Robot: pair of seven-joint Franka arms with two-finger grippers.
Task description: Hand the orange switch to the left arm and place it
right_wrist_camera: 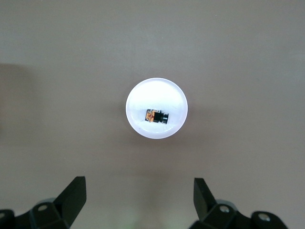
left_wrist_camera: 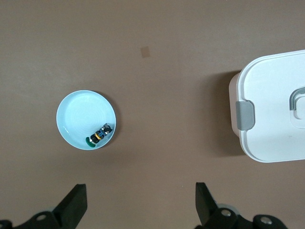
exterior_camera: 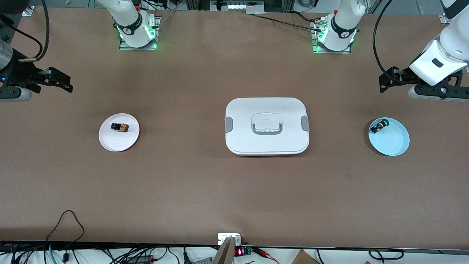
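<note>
Currently both grippers hang high with jaws spread wide, nothing held. Right gripper (exterior_camera: 60, 81) sits over bare table at the right arm's end; the right wrist view shows its fingertips (right_wrist_camera: 76, 188) framing the scene below.

Nearest thing under that claw: a white plate (exterior_camera: 110, 141), lying a little ahead of the open jaws and well below them. On the plate lies the orange switch (exterior_camera: 120, 127), on its side, roughly centred. In the right wrist view its long axis (right_wrist_camera: 156, 116) runs parallel to the line between the two fingertips, so I judge the wrist may need a quarter turn to close across the narrow body.

Farther out, mid-table, the box (exterior_camera: 266, 125) stands between the two plates, lid on.

Farther still, at the left arm's end, a pale blue plate (exterior_camera: 394, 141) carries a green-capped switch (exterior_camera: 377, 127) near its rim. Left gripper (exterior_camera: 390, 80) hovers near that plate, waiting.

Judgement: right arm is plainly the nearer to the orange switch; pick falls to it, and the handover must pass over or around the box.
</note>
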